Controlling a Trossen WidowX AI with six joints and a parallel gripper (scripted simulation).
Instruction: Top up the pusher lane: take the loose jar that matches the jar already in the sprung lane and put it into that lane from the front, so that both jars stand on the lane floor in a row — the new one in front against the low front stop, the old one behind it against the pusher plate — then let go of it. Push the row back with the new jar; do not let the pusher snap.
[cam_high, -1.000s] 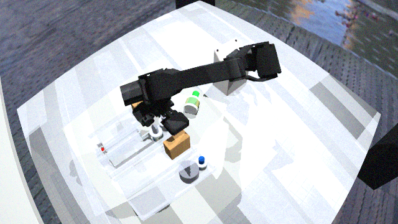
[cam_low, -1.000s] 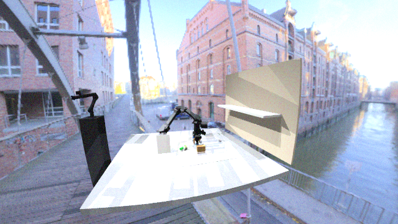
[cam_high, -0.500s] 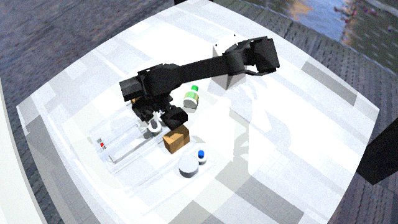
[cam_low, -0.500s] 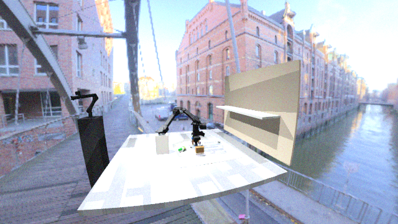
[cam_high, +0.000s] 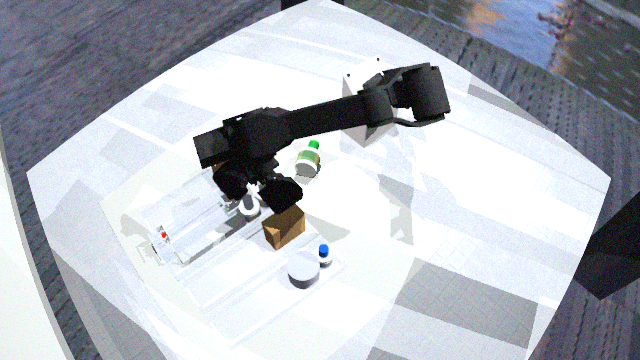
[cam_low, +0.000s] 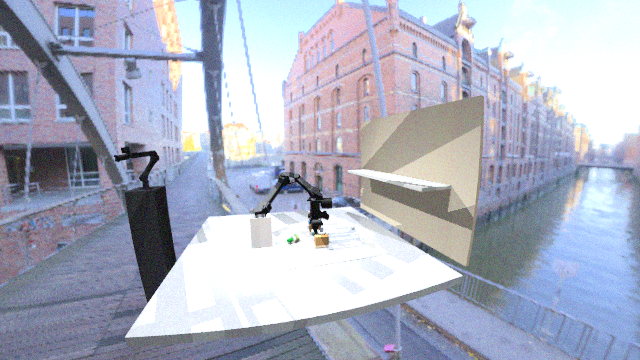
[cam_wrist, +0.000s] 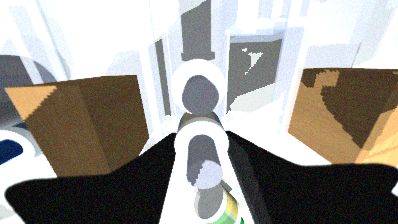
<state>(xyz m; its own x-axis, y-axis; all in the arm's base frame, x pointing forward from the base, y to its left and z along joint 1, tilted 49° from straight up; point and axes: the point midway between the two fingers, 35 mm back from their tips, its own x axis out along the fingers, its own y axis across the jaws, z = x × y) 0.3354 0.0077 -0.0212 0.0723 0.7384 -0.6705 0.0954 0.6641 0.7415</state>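
Observation:
My gripper (cam_high: 256, 194) (cam_wrist: 200, 136) is shut on a white-rimmed jar (cam_wrist: 201, 134) with a grey top, upright between its fingertips at the front end of the lane. In the top view the fingers mostly hide this jar. A second jar (cam_high: 249, 209) (cam_wrist: 200, 89) of the same look stands in the clear-walled lane (cam_high: 210, 242), directly behind the held one; in the wrist view the two look very close or touching. Whether the held jar's base is on the lane floor is hidden, as is the low front stop. The pusher plate is not clearly visible. A red mark (cam_high: 164, 235) shows at the lane's rear.
Brown blocks flank the gripper, one (cam_high: 284, 227) (cam_low: 321, 241) (cam_wrist: 100, 120) on one side and one (cam_wrist: 340, 110) on the other. A green-capped bottle (cam_high: 307, 161) (cam_low: 293, 239) lies near the lane front. A blue-capped bottle (cam_high: 323, 254) and a wide round can (cam_high: 303, 270) stand in another lane.

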